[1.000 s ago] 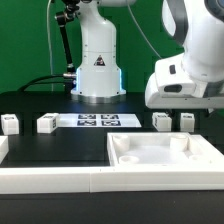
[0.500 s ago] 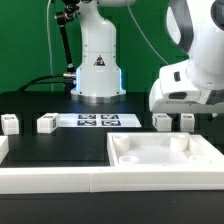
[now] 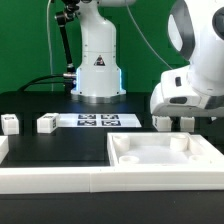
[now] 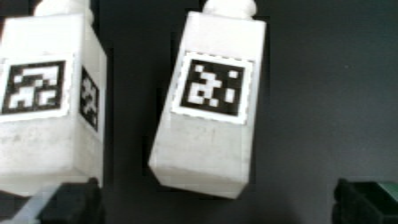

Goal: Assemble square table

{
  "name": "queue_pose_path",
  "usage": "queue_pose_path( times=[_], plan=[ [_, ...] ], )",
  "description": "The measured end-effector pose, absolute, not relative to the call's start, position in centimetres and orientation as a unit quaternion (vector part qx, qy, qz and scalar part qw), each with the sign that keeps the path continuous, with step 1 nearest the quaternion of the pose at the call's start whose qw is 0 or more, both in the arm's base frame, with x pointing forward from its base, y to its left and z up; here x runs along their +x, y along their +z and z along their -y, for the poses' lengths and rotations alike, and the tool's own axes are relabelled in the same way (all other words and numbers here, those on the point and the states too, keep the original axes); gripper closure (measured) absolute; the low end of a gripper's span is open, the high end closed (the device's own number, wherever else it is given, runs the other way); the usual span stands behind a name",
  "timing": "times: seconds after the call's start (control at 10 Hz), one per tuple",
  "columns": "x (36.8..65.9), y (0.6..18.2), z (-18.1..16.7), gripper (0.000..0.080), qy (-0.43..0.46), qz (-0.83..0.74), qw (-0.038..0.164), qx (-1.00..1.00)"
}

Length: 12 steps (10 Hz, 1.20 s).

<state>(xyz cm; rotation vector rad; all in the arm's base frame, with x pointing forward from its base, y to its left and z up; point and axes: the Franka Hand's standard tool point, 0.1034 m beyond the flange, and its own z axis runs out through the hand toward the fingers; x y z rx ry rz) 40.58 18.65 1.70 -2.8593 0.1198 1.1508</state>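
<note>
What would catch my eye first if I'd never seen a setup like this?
The bulky white arm hangs at the exterior view's right, over two small legs. In front lies the big white tabletop; the wrist view shows the legs' bold black-and-white tags.

Legs (image 3: 46,124) sit behind the tabletop (image 3: 150,152), flanking the marker board (image 3: 97,121).

legs (image 4: 210,110): white, black-and-white tags | tabletop (image 3: 160,176): white | table (image 3: 60,148): black | backdrop (image 3: 25,40): green
</note>
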Motion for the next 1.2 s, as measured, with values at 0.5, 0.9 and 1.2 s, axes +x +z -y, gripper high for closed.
queue_pose_path(
  times=[0.5,0.9,1.2],
  plan=[
    [40.0,0.6,-19.0,0.0150,0.450,-0.030,0.024,-0.892],
    [39.8,0.1,-19.0,0.0150,0.441,-0.032,0.025,-0.897],
    [38.9,0.0,-18.8,0.0150,0.436,-0.033,0.022,-0.899]
  ],
)
